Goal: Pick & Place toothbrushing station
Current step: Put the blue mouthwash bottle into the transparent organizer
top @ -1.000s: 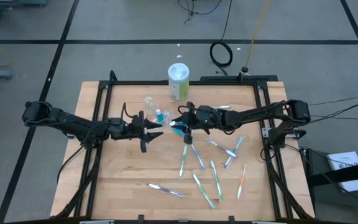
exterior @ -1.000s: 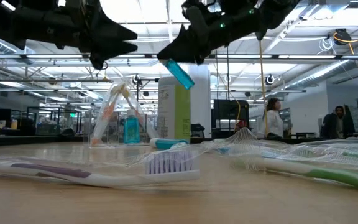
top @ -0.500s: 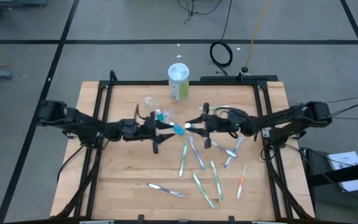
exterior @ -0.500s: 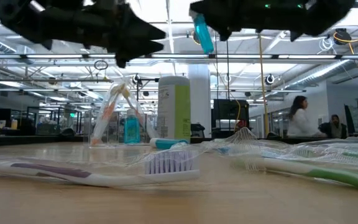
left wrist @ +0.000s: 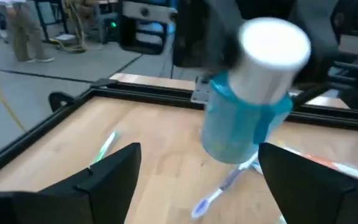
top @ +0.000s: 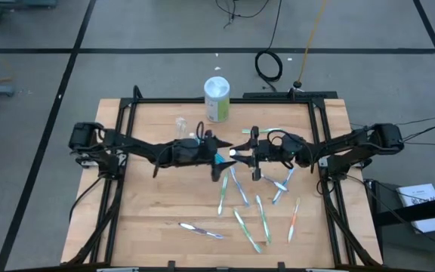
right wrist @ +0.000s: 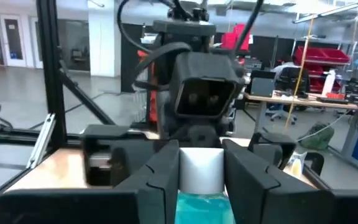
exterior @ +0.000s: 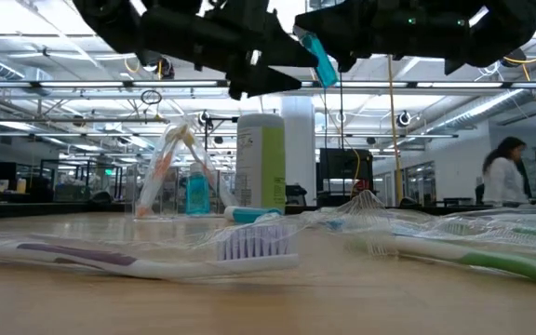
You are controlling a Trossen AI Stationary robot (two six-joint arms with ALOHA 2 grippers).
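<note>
About nine toothbrushes (top: 239,189) lie loose on the counter (top: 149,204). There are three small blue tubes (exterior: 196,195), one clear container (exterior: 170,172) and one green-and-white canister (top: 217,99).
</note>
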